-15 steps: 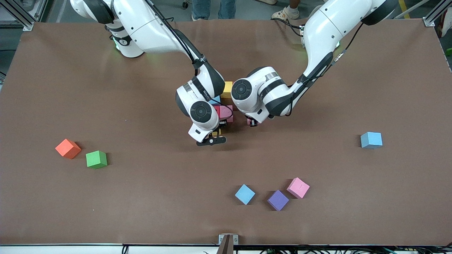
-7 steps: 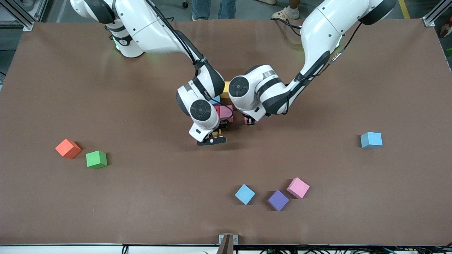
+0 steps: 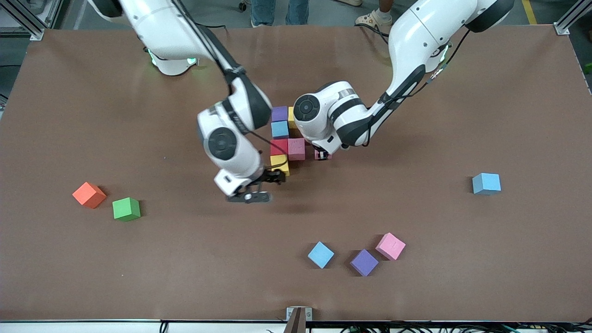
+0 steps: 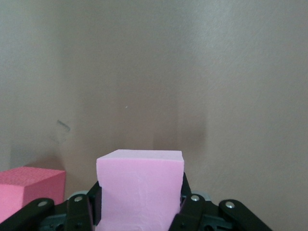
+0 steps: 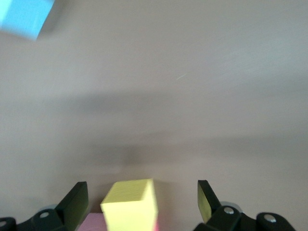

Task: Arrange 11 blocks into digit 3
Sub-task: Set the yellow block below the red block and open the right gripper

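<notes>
Brown worktop. Part-built digit 3 sits mid-worktop: purple, light blue, red, yellow and pink cubes touching. My left hand grips a pale pink block at the figure's edge, beside a pink cube. My right hand hangs spread wide, empty, over the yellow cube.

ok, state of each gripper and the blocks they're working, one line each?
left gripper: shut on pink block, beside the figure.
right gripper: open, yellow block below its fingers, not gripped.
figure: partly built, cubes touching.
loose cubes, e.g. green: resting apart on table.
</notes>
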Robot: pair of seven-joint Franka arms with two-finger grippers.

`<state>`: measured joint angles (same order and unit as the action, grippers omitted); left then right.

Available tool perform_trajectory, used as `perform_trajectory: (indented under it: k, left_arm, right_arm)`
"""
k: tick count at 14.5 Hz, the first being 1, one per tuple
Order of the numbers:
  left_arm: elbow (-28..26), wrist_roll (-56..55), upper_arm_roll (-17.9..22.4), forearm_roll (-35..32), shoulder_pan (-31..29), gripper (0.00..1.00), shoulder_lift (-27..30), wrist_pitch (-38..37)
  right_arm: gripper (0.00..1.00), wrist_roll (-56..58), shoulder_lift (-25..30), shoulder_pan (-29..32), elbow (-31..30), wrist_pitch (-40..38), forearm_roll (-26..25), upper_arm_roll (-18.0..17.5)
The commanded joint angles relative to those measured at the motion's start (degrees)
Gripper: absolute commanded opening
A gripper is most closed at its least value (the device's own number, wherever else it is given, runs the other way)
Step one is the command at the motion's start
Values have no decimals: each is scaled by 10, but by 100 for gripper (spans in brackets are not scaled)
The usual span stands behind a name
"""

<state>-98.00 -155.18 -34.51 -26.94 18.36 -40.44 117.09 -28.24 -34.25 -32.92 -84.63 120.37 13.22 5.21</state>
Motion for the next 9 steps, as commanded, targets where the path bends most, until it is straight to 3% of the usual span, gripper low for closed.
perform_trajectory:
  k: [1,4,9]
  left_arm:
    - [0,-24,3,-1,17,9,-6,15]
    - [2,-26,13,-7,34,9,-17,19]
    - [2,-30,30,-21,41,9,-24,18]
  right_arm:
    - [100,3,30,90,-20,-22,3,7]
    - [100,46,42,187,-27,-53,4,4]
    - [100,183,44,291,-33,-142,3,3]
